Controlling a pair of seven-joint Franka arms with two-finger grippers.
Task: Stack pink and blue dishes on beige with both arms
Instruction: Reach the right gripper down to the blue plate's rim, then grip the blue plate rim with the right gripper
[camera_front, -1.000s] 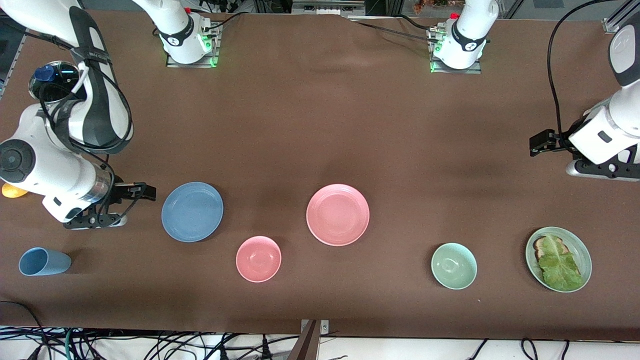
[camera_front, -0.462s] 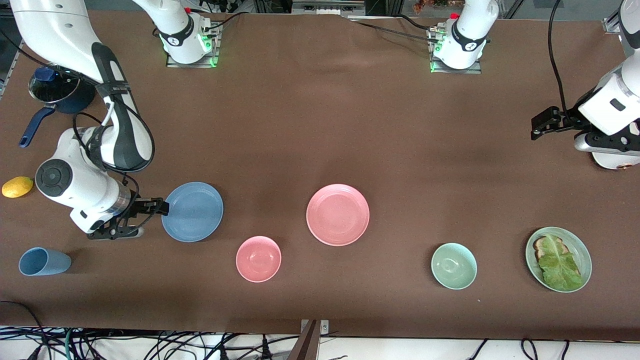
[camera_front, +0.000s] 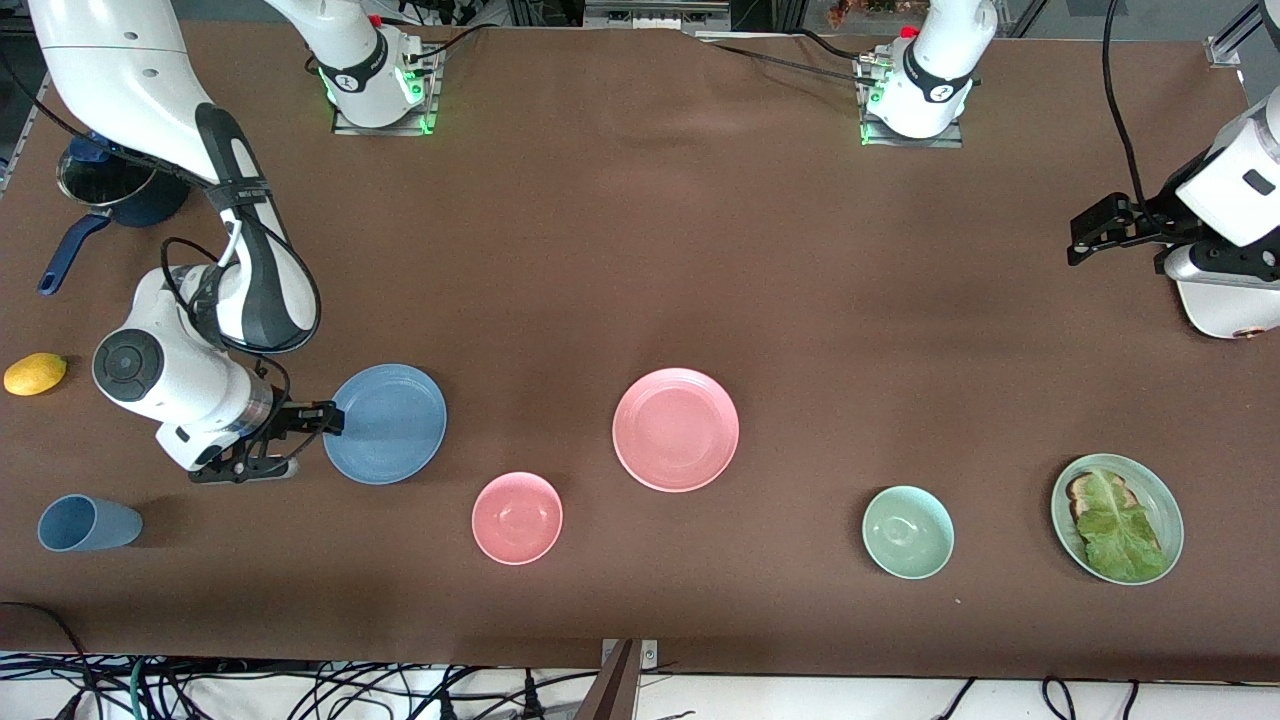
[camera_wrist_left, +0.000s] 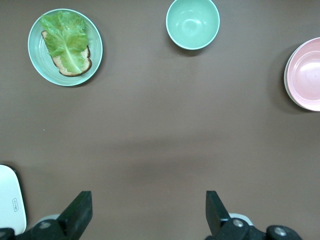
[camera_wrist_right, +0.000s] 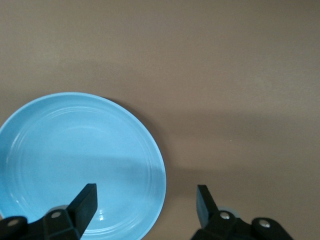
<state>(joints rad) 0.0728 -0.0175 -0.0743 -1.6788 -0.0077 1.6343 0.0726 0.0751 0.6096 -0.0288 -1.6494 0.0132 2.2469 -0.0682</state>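
The blue plate (camera_front: 385, 423) lies flat toward the right arm's end of the table. My right gripper (camera_front: 331, 420) is low at its rim, open. In the right wrist view one finger (camera_wrist_right: 86, 198) is over the blue plate (camera_wrist_right: 75, 160) and the other stands over bare cloth, so my right gripper (camera_wrist_right: 146, 200) straddles the rim. The pink plate (camera_front: 676, 429) lies near the table's middle and shows at the edge of the left wrist view (camera_wrist_left: 306, 74). My left gripper (camera_front: 1078, 240) hangs open over bare table at the left arm's end, holding nothing (camera_wrist_left: 148, 207). The beige plate is out of view.
A small pink bowl (camera_front: 517, 517) sits nearer the camera between the two plates. A green bowl (camera_front: 908, 531) and a green plate with lettuce and toast (camera_front: 1160, 500) are toward the left arm's end. A blue cup (camera_front: 88, 523), a lemon (camera_front: 35, 373) and a dark pot (camera_front: 110, 180) surround the right arm.
My right gripper has come down to the blue plate's rim and now straddles it. My left gripper has drifted a little toward the robots' bases.
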